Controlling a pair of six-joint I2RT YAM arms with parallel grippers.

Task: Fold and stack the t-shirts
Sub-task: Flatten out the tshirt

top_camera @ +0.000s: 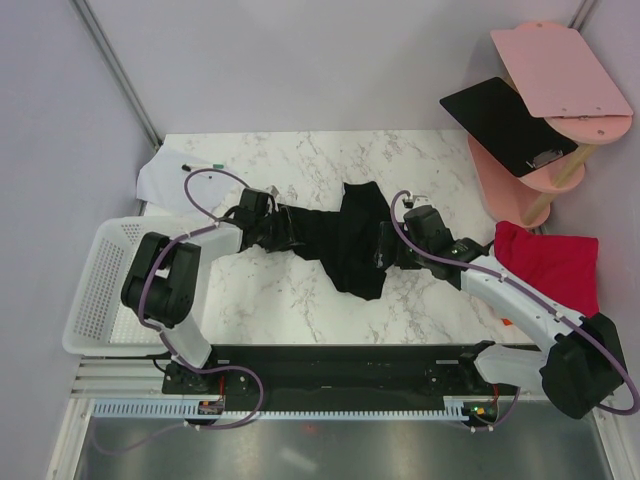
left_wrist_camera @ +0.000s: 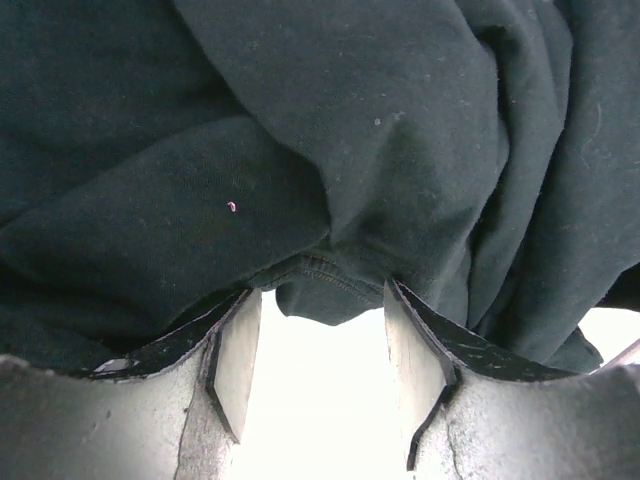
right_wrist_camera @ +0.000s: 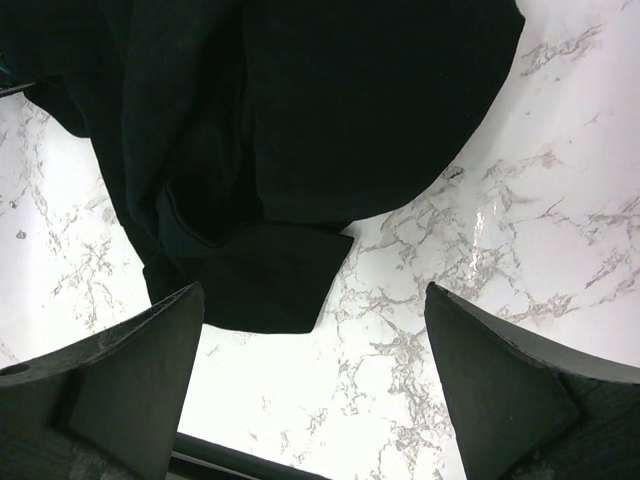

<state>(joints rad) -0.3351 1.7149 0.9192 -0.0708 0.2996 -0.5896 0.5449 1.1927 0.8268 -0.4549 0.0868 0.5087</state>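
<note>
Lying crumpled between both arms, black t-shirt [top_camera: 345, 240], right gripper [right_wrist_camera: 315, 400] wide beside it

The black t-shirt [top_camera: 352, 238] is soft matt cloth, lint-flecked, with a stitched hem. The table [top_camera: 300, 165] looks like polished white marble, grey-veined and glossy. Left gripper [left_wrist_camera: 322, 375] fingers [left_wrist_camera: 238, 360] — worn and scuffed — look like rough plastic.
</note>
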